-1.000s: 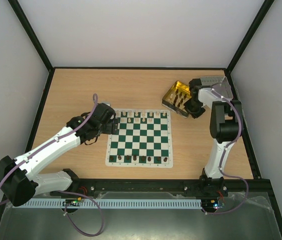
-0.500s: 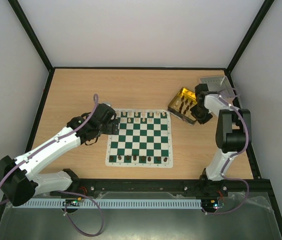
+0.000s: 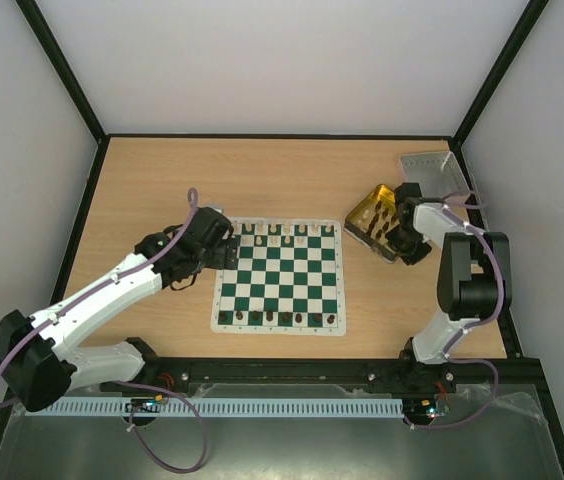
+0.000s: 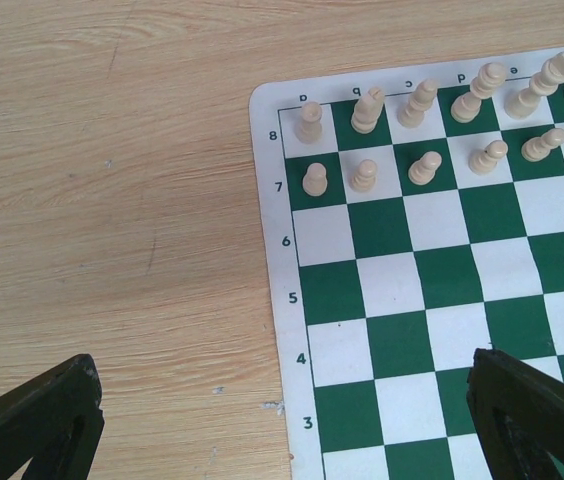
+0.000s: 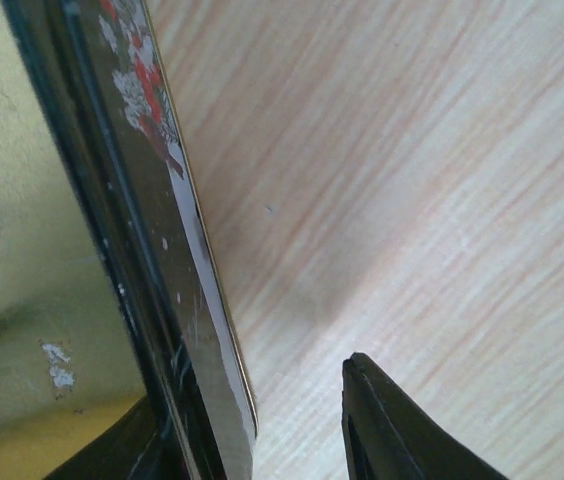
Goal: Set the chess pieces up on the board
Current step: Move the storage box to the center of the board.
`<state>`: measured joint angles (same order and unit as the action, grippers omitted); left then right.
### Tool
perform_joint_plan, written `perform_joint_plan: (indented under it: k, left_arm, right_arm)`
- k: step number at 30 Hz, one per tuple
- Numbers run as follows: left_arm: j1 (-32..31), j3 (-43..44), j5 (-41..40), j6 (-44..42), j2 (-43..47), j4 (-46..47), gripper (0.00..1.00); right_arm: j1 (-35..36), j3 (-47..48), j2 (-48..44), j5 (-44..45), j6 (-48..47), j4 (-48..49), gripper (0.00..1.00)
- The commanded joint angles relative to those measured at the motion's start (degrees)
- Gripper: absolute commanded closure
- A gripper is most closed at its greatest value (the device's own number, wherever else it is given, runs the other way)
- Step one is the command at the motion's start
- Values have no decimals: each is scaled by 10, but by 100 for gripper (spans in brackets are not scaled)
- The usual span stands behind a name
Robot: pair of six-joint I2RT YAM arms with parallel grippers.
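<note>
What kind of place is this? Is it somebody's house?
Probably a robot lab's test booth, not a home. A left arm and right arm are fixed at the edge of a wooden table boxed in by white walls, with a chess board and a yellow tray of chess pieces.

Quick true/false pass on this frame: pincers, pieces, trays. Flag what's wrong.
1. The left pincer is open. True.
2. The cream pieces stand on the near row of the board. False: they stand at the far end, and dark pieces stand on the near row.
3. The yellow tray holds dark figures. True.
4. The right pincer hovers over the board. False: it is to the right of the board, straddling the yellow tray's wall.
</note>
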<state>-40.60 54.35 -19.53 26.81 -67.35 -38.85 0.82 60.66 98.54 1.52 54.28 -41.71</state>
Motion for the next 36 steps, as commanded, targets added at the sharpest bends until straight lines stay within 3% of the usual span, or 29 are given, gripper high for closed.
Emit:
perform_joint_plan:
  k: [1,9,17,36]
  left_arm:
    - [-4,-2,-5,-1,-6,0,1]
    - [-7,-1,-6,-1,-13,3,1]
    - [-7,1,-5,-1,-18,4,1]
    - [-6,1,-10,-1,-18,7,1]
  right_arm:
    - [-2,-33,-46,15,-8,-14,65]
    - [-2,-81,-112,-15,-28,-18,65]
    - [1,-128,-110,-54,-78,2,64]
    - [91,-155,-178,-93,-86,-25,56]
